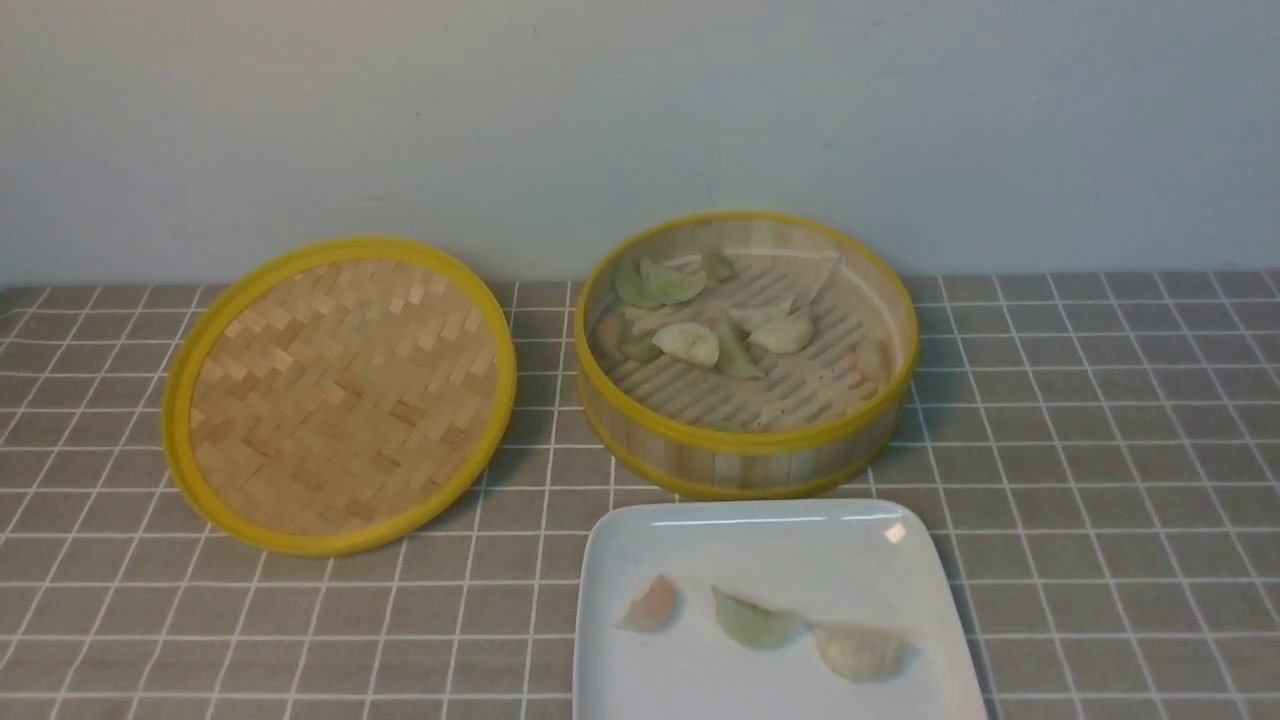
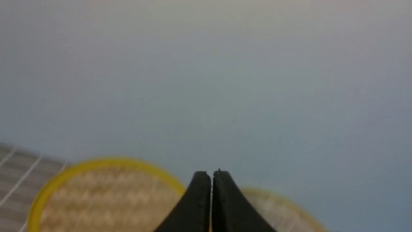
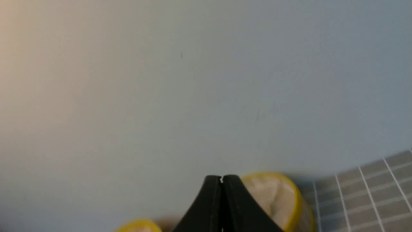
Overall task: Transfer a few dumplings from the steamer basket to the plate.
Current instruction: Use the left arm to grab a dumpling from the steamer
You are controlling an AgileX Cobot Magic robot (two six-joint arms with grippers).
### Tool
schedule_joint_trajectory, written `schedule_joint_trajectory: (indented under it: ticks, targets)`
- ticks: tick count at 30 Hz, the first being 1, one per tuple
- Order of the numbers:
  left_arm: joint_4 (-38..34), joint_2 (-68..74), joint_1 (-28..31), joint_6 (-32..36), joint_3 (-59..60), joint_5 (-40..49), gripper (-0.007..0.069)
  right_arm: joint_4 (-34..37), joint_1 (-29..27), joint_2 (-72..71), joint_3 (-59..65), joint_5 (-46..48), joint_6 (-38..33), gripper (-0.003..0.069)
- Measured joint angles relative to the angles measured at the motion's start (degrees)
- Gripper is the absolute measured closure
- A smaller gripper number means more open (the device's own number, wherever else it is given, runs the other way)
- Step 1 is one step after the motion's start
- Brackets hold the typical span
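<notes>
The steamer basket (image 1: 745, 440) stands at the back middle of the table with several dumplings (image 1: 688, 343) on its slatted floor, mostly on its left side. The white plate (image 1: 770, 540) lies in front of it and carries three dumplings in a row: pinkish (image 1: 652, 605), green (image 1: 755, 620) and cream (image 1: 860, 650). Neither gripper shows in the front view. My left gripper (image 2: 211, 175) is shut and empty, held high and pointing at the wall. My right gripper (image 3: 221, 178) is shut and empty, with the basket (image 3: 289, 199) blurred beyond it.
The flat woven lid (image 1: 340, 395) with a yellow rim lies left of the basket, tilted against the wall; it also shows blurred in the left wrist view (image 2: 103, 193). A grey checked cloth (image 1: 1100, 450) covers the table. A plain wall stands close behind.
</notes>
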Motion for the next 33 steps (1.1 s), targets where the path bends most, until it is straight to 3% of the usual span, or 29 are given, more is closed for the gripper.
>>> schedule_joint_trajectory:
  ticks: [1, 4, 7, 10, 20, 28, 33]
  targets:
    - [0.07, 3.21, 0.0, 0.45, -2.69, 2.76, 0.0629, -0.89, 0.11, 2.81, -1.79, 3.44, -0.93, 0.067]
    - [-0.77, 21.5, 0.0, 7.31, -16.53, 25.36, 0.0629, -5.14, 0.17, 18.1, -14.55, 20.26, -4.96, 0.0669]
    - [-4.43, 36.63, 0.0, 15.94, -26.01, 39.98, 0.0629, -7.58, 0.17, 27.31, -21.99, 28.79, -6.68, 0.0669]
    - [-7.58, 47.77, -0.56, 21.83, -32.44, 44.94, 0.0629, -9.43, 0.17, 36.01, -27.91, 33.5, -7.3, 0.0669]
    - [-3.6, 69.44, -13.64, 27.98, -50.45, 41.5, 0.0629, -9.69, 0.17, 44.89, -32.8, 38.09, -7.46, 0.0666]
    - [-1.22, 79.44, -17.56, 33.22, -58.09, 36.52, 0.0629, -9.25, 0.17, 44.89, -33.04, 38.65, -6.7, 0.0664]
    - [-4.11, 83.92, -18.22, 33.64, -63.55, 31.24, 0.0629, -6.53, 0.17, 44.89, -33.0, 38.76, -5.91, 0.066]
